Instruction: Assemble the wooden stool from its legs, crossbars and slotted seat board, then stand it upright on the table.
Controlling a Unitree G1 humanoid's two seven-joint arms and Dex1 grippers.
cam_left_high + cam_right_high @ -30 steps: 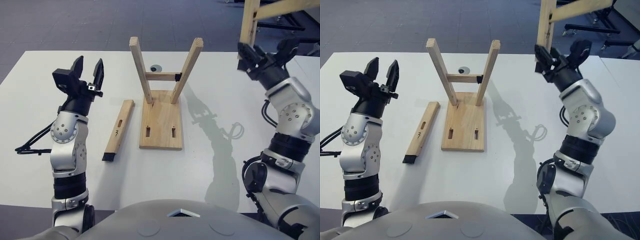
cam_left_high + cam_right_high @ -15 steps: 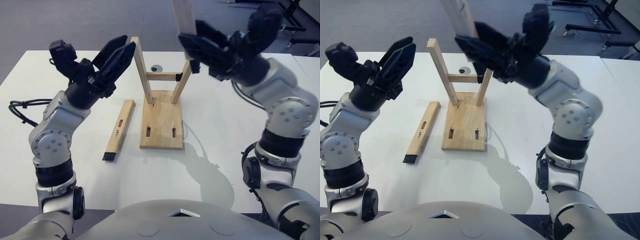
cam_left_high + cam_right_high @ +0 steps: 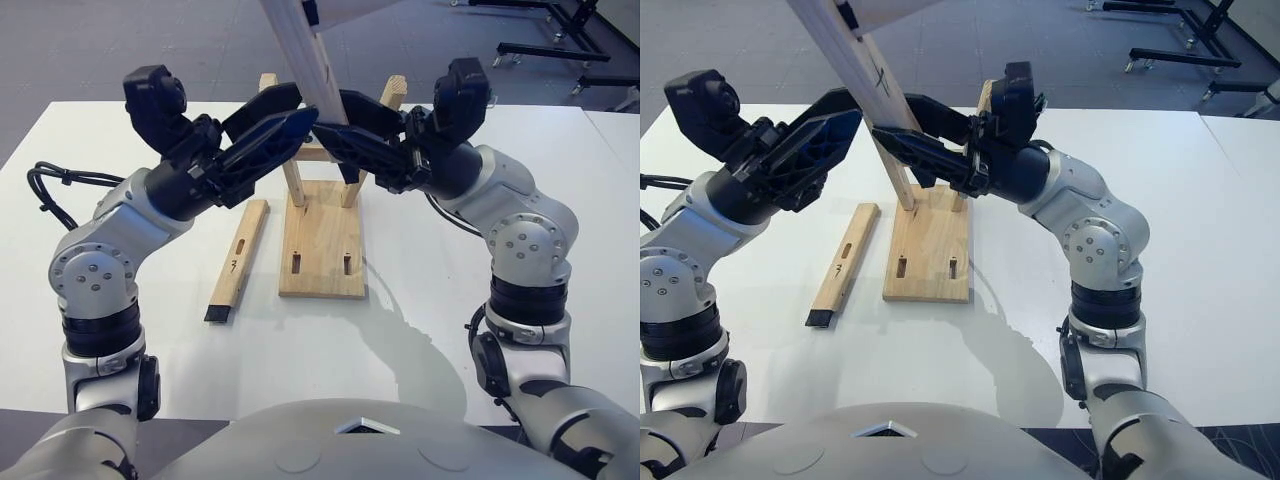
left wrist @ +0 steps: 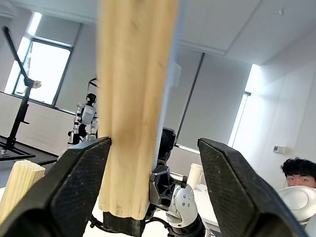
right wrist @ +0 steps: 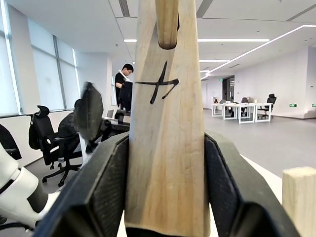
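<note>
A white worktop (image 3: 200, 370) spans the centre and lower frame, and a second white worktop (image 3: 1252, 160) shows at the right edge. Grey carpet-tile floor (image 3: 120, 40) lies across the top, with black wheeled stand bases (image 3: 545, 50) at the upper right. The right wrist view shows a black office chair (image 5: 47, 133) and ceiling light strips (image 5: 232, 48).

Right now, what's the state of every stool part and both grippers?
Seat board: flat on table, near slots empty.
Mounted legs: two, upright in far slots.
Loose leg: flat on table, left of board.
Held leg: raised, tilted.
Right gripper: shut on held leg.
Left gripper: open, just short of held leg.
</note>
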